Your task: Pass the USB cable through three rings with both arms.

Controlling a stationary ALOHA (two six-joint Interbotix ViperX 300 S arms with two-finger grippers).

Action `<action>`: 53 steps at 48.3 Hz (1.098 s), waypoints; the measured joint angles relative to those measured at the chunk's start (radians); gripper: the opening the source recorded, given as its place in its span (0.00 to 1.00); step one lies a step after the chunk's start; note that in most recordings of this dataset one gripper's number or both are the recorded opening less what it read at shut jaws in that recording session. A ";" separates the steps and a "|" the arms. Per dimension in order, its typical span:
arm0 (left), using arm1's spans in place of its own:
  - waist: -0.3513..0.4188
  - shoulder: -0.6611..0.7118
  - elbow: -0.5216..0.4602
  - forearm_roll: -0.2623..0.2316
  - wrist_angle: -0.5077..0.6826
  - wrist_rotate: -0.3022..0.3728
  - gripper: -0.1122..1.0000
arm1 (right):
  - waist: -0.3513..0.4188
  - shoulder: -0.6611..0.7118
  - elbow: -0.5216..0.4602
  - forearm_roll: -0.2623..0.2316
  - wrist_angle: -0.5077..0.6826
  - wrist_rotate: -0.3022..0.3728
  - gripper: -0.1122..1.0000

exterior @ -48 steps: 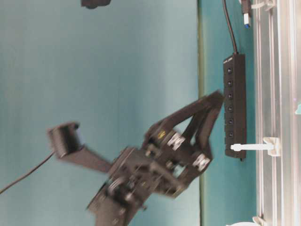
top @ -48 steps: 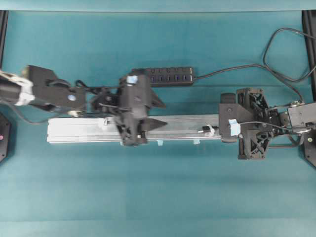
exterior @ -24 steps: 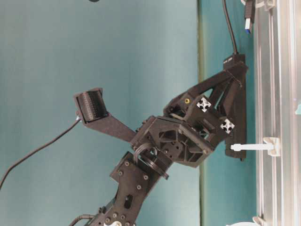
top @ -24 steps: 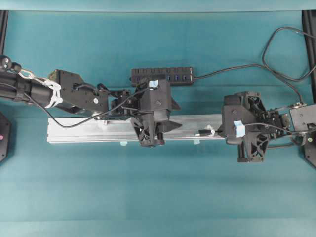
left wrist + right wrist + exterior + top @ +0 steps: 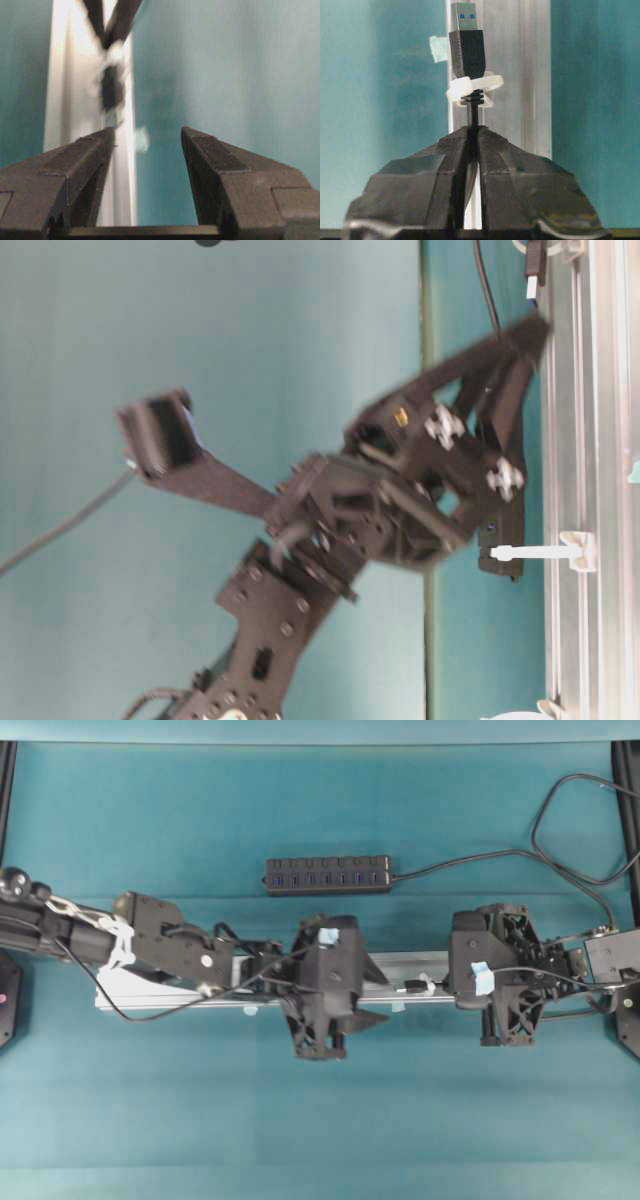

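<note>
Now the right tool (image 5: 471,131) is clamped on the USB cable (image 5: 472,112) just behind its plug, whose black body and silver tip stick out past the first ring (image 5: 472,87) on the aluminium rail (image 5: 405,965). Over the middle of that rail hangs the left tool (image 5: 147,137), its fingers spread apart and holding nothing. Farther back on the teal desk (image 5: 320,1120) lies a black hub bar (image 5: 328,875).
</note>
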 measured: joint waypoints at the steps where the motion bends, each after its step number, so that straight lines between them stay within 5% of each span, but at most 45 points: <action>1: 0.002 0.003 -0.006 0.000 0.000 0.000 0.64 | -0.002 0.000 0.000 0.000 0.000 0.002 0.02; 18: 0.067 0.064 -0.032 -0.002 0.008 0.006 0.64 | -0.003 0.000 0.000 0.000 -0.002 0.005 0.02; 53: 0.035 0.112 -0.103 0.000 0.008 0.008 0.64 | -0.003 0.018 -0.009 0.002 -0.008 0.006 0.02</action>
